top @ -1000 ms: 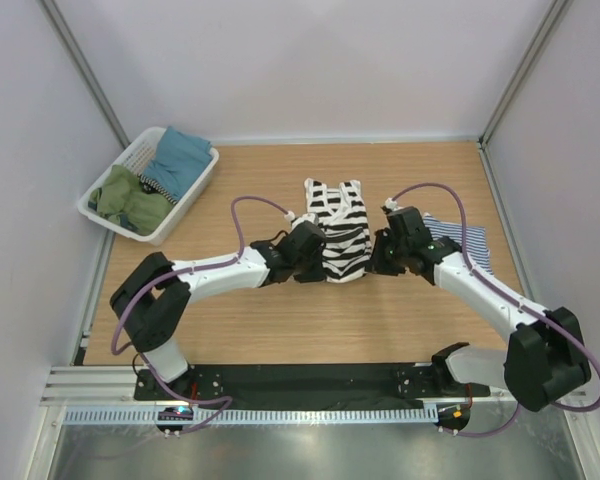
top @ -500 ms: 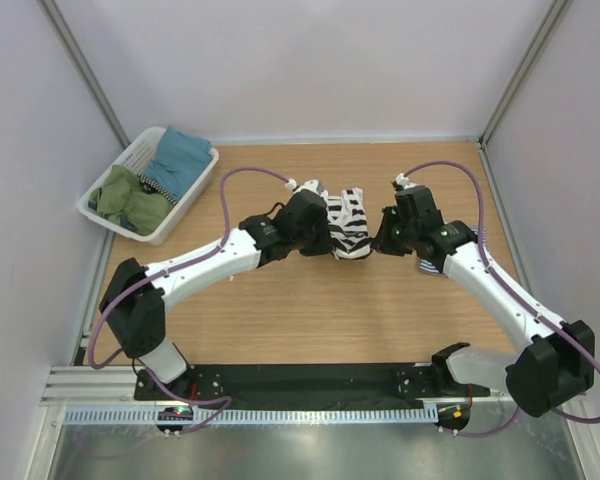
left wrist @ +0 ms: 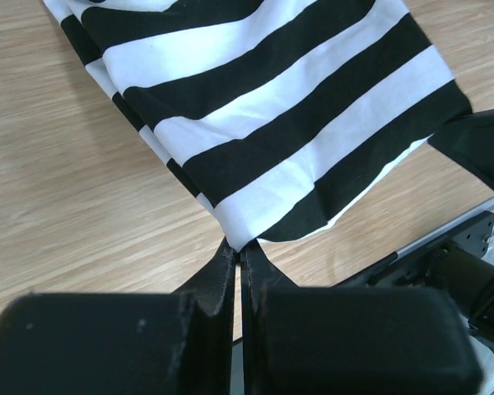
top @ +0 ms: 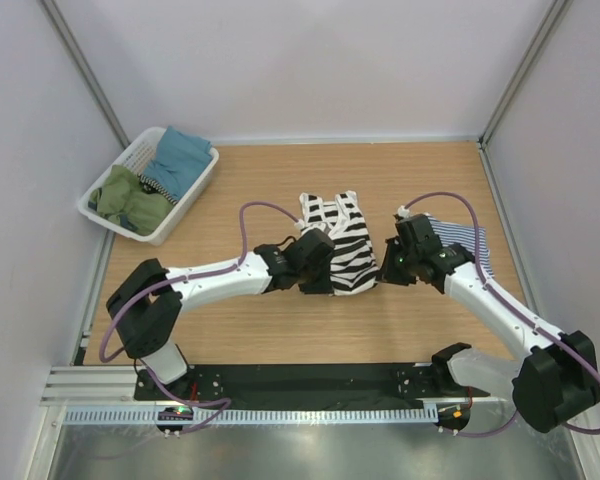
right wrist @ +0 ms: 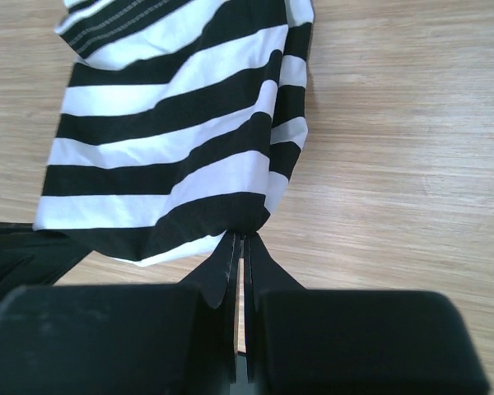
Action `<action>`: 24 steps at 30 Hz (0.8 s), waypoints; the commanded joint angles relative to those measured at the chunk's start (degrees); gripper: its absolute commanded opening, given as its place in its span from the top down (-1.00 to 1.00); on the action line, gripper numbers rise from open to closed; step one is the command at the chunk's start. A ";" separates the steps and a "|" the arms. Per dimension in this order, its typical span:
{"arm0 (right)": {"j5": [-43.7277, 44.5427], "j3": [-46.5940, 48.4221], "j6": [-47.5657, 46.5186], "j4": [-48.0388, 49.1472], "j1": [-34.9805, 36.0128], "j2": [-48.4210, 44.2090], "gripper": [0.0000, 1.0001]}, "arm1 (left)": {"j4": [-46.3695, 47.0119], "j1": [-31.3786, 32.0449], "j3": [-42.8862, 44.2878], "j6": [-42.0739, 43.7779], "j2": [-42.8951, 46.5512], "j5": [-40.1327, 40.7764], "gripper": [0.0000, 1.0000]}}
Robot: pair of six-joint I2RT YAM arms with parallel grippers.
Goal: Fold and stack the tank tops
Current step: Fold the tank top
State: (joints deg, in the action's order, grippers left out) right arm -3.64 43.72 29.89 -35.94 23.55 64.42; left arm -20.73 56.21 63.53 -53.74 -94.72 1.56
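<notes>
The broad black-and-white striped tank top lies lengthwise on the wooden table, straps toward the far wall. My left gripper is shut on its near left hem corner, and the left wrist view shows the fingertips pinching a white stripe of the cloth. My right gripper is shut on the near right hem corner, its tips closed on a black stripe of the cloth. The thin navy-and-white striped tank top lies at the right, partly hidden under my right arm.
A white slatted basket stands at the far left holding teal and green garments. Grey walls close in the table on the left, far and right sides. A black rail runs along the near edge.
Both grippers carried the hem toward the far wall, bunching the tank top, then drew it back toward the near edge. The cloth now lies stretched out again.
</notes>
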 commanded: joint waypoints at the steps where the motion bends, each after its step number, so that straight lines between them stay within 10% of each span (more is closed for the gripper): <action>1: 0.56 3.29 -0.45 -0.35 0.00 -2.64 0.98 | 0.78 0.57 1.51 -0.49 2.34 0.72 1.00; 24: 7.25 29.92 -4.40 -3.35 -2.37 14.85 0.98 | -3.88 -10.59 14.78 2.58 0.50 -1.39 1.00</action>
State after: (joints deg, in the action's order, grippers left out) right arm 2.83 69.32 26.79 -40.29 22.11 77.41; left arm -25.28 47.22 75.59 -52.10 -93.93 1.34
